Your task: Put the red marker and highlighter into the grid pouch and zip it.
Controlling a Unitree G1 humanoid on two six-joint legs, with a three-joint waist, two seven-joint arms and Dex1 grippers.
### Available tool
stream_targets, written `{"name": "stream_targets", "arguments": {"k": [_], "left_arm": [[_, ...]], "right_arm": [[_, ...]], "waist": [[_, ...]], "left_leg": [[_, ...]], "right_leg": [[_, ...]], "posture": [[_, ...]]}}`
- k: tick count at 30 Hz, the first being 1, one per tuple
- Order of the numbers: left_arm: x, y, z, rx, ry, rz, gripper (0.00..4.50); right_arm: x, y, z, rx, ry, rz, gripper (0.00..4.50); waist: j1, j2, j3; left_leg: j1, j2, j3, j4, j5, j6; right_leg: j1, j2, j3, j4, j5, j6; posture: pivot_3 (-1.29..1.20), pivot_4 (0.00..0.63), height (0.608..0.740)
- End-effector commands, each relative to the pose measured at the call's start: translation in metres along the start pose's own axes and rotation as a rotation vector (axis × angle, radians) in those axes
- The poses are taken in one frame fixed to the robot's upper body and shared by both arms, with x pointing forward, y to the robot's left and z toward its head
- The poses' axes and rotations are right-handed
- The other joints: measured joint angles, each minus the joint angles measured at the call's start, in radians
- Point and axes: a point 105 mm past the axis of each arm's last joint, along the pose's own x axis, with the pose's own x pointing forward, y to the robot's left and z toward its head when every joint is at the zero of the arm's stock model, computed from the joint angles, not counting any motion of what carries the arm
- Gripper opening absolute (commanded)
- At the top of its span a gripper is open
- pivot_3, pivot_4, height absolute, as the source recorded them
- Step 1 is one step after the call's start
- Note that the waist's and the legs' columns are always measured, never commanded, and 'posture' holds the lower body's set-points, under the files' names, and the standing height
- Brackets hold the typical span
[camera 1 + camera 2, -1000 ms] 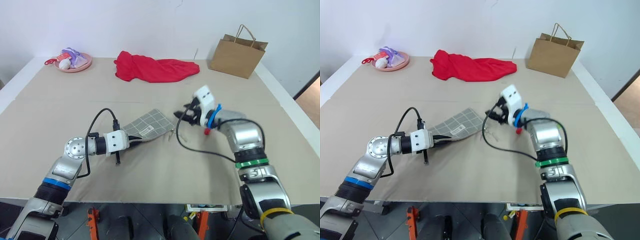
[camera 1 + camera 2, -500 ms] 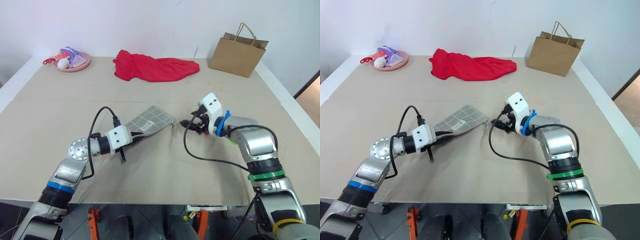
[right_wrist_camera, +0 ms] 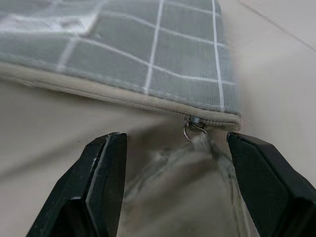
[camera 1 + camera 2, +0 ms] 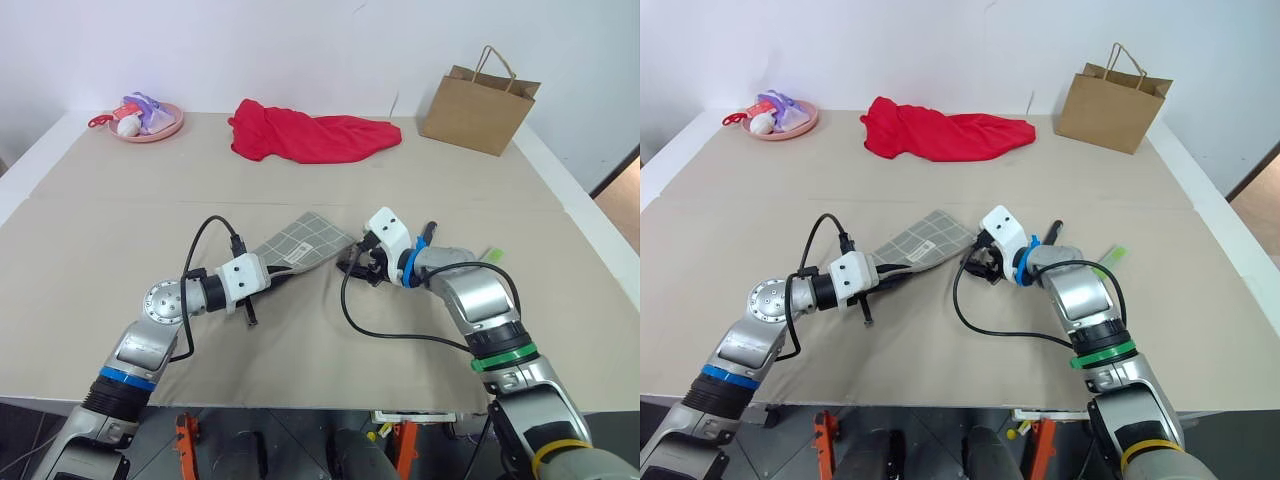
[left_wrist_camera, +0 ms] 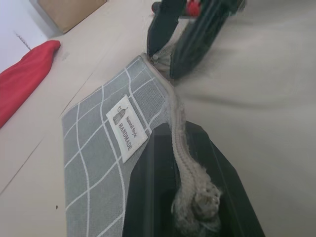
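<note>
Grey grid pouch (image 4: 300,247) lies flat mid-table, its near end pinched tight by the left gripper (image 5: 185,163), while the right gripper (image 3: 170,163) hangs wide open and empty around the zipper pull (image 3: 193,127), which could slip free if the fingers close off-centre.

Bare table (image 4: 300,340) around grid pouch (image 4: 305,243); red cloth (image 4: 310,138), paper bag (image 4: 478,100) well apart.

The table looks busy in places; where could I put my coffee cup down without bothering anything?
Free: the wide bare stretch of table between the pink plate and the grid pouch, and the near edge. Crowded: the middle, where both grippers meet at the pouch; the back holds the red cloth and paper bag.
</note>
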Motion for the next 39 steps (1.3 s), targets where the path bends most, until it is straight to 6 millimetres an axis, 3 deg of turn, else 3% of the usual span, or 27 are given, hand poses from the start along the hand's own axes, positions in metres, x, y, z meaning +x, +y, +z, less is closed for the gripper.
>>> {"name": "stream_targets", "arguments": {"k": [1, 5, 6, 9, 14, 20, 28, 34, 39], "left_arm": [[0.003, -0.001, 0.014, 0.028, -0.040, 0.006, 0.00], [0.003, -0.002, 0.016, 0.023, -0.044, 0.007, 0.00], [0.003, -0.002, 0.017, 0.022, -0.045, 0.008, 0.00], [0.004, -0.002, 0.017, 0.019, -0.045, 0.010, 0.00], [0.005, -0.002, 0.017, 0.015, -0.046, 0.016, 0.00], [0.005, -0.001, 0.017, 0.009, -0.048, 0.023, 0.00], [0.007, -0.001, 0.018, -0.002, -0.053, 0.024, 0.00], [0.009, -0.003, 0.019, -0.011, -0.061, 0.017, 0.00], [0.009, -0.004, 0.018, -0.021, -0.062, 0.013, 0.00]], "right_arm": [[-0.004, -0.015, 0.024, -0.052, -0.064, -0.047, 3.51], [-0.007, -0.028, 0.030, -0.061, -0.074, -0.072, 3.51], [-0.007, -0.029, 0.031, -0.064, -0.076, -0.074, 3.27], [-0.007, -0.032, 0.034, -0.075, -0.081, -0.073, 2.34], [-0.011, -0.031, 0.038, -0.097, -0.092, -0.046, 0.06], [-0.012, -0.026, 0.043, -0.126, -0.100, -0.003, 0.06], [0.005, 0.009, 0.050, -0.237, -0.073, 0.112, 0.06], [0.013, 0.009, 0.050, -0.317, -0.031, 0.108, 0.06], [0.010, 0.020, 0.052, -0.401, -0.018, 0.179, 0.06]], "waist": [[0.000, 0.000, 0.000], [0.000, 0.000, 0.000], [0.000, 0.000, 0.000], [0.000, 0.000, 0.000], [0.000, 0.000, 0.000], [0.000, 0.000, 0.000], [0.000, 0.000, 0.000], [0.001, 0.000, 0.000], [0.001, 0.000, 0.000]], "left_leg": [[0.000, 0.000, 0.000, 0.000, 0.000, 0.000], [0.000, 0.000, 0.000, 0.000, 0.000, 0.000], [0.000, 0.000, 0.000, 0.000, 0.000, 0.000], [0.000, 0.000, 0.000, 0.000, 0.000, 0.000], [0.000, 0.000, 0.000, 0.000, 0.000, 0.000], [-0.001, 0.000, 0.000, 0.000, 0.000, 0.000], [-0.001, 0.000, 0.000, 0.000, 0.000, 0.000], [-0.001, 0.000, 0.000, 0.000, 0.000, 0.000], [-0.001, 0.000, -0.001, 0.001, 0.000, 0.000]], "right_leg": [[0.000, 0.000, 0.000, 0.000, 0.000, 0.000], [0.000, 0.000, 0.000, 0.000, 0.000, 0.000], [0.000, 0.000, 0.000, 0.000, 0.000, 0.000], [0.000, 0.000, 0.000, 0.000, 0.000, 0.000], [0.000, 0.000, 0.000, 0.000, 0.000, 0.000], [0.000, 0.000, 0.000, 0.000, 0.000, 0.000], [0.000, 0.000, 0.000, 0.000, 0.000, 0.000], [0.000, 0.000, 0.000, 0.000, 0.000, 0.000], [-0.001, 0.000, -0.001, 0.000, 0.000, 0.000]], "posture": [[0.00, 0.150, 0.740], [0.00, 0.150, 0.740], [0.00, 0.150, 0.740], [0.00, 0.150, 0.740], [0.00, 0.150, 0.740], [0.00, 0.150, 0.740], [0.00, 0.150, 0.740], [0.00, 0.150, 0.740], [0.00, 0.150, 0.740]]}}
